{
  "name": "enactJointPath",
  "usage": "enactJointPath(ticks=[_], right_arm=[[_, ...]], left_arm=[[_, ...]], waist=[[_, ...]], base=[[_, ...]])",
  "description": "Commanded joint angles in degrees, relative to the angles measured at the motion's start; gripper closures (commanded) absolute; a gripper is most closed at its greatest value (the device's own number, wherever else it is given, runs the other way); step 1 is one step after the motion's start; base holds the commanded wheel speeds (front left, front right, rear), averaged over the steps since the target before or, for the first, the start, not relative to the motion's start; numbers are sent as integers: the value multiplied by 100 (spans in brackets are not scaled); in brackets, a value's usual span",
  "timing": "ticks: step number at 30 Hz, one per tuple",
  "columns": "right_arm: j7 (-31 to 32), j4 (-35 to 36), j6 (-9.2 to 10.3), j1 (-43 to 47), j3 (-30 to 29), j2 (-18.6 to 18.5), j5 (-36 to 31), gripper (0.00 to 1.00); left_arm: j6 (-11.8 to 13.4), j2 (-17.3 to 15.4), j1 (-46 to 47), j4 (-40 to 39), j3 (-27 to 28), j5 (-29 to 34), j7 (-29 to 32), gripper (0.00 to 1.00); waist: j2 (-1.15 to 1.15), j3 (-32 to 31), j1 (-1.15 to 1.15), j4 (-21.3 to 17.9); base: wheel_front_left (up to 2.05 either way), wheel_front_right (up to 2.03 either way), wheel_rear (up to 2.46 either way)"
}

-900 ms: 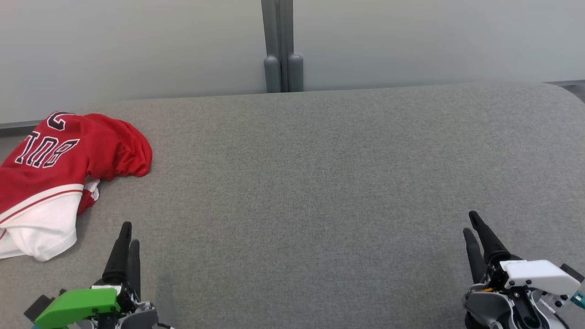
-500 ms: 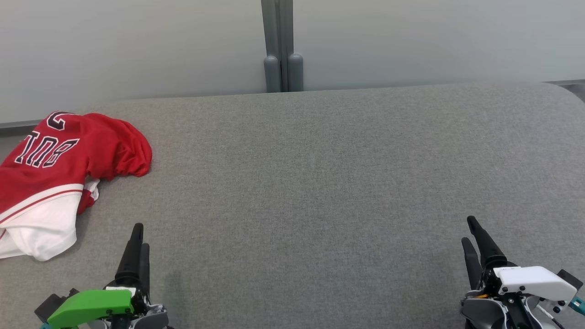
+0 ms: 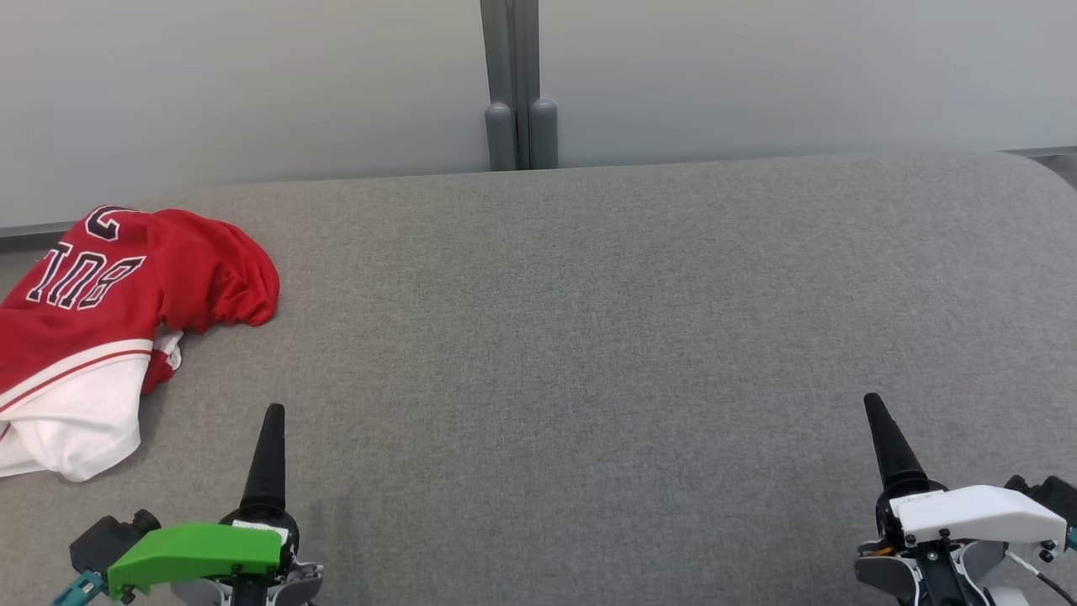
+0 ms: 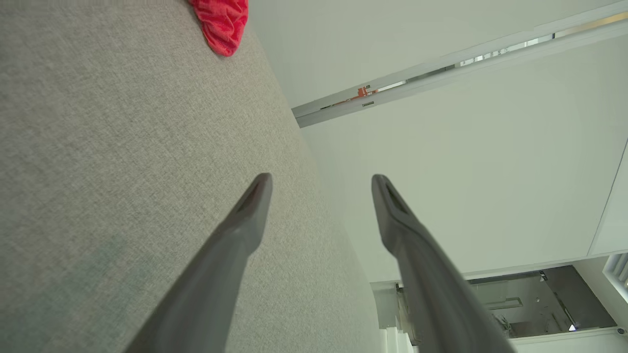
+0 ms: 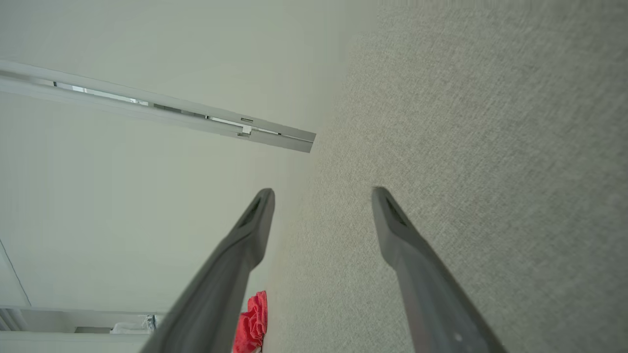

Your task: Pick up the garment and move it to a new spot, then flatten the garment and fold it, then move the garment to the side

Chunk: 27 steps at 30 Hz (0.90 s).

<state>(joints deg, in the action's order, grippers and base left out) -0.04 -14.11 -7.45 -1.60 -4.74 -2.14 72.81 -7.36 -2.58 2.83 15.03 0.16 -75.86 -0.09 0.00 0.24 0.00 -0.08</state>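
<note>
The head camera looks forward and down on the grey counter (image 3: 589, 337) from high up, right of the red garment (image 3: 101, 295). The wrist cameras, rolled sideways, skim low over it along the left tool (image 4: 321, 177) and right tool (image 5: 322, 190); all three views share counter and garment.

The counter (image 3: 589, 337) is showing grey woven cloth, matt, fine-grained. At 9 o'clock the garment (image 3: 101, 303) is lying as smooth, thin red-and-white cloth, creased. The left gripper (image 4: 319, 180) and right gripper (image 5: 322, 192) are showing smooth, matt dark plastic fingers.
</note>
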Motion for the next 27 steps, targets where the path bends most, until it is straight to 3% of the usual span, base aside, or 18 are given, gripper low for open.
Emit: enactJointPath(ticks=[1, 16, 27], right_arm=[[-66, 179, -2, -33, 35, -37, -308, 0], [-379, 705, -3, 89, 494, -47, -2457, 0], [-588, 793, -3, 149, 617, -53, -3574, 0]], left_arm=[[-6, -33, 62, -123, -25, 299, -60, 0], [-8, 3, -38, -806, -20, 2445, -373, 0], [126, -10, -133, -984, -374, 3691, -578, 0]], waist=[[0, 0, 0, -4], [0, 25, 0, -21], [0, 51, 0, -34]], base=[[0, 0, 0], [0, 0, 0], [0, 0, 0]])
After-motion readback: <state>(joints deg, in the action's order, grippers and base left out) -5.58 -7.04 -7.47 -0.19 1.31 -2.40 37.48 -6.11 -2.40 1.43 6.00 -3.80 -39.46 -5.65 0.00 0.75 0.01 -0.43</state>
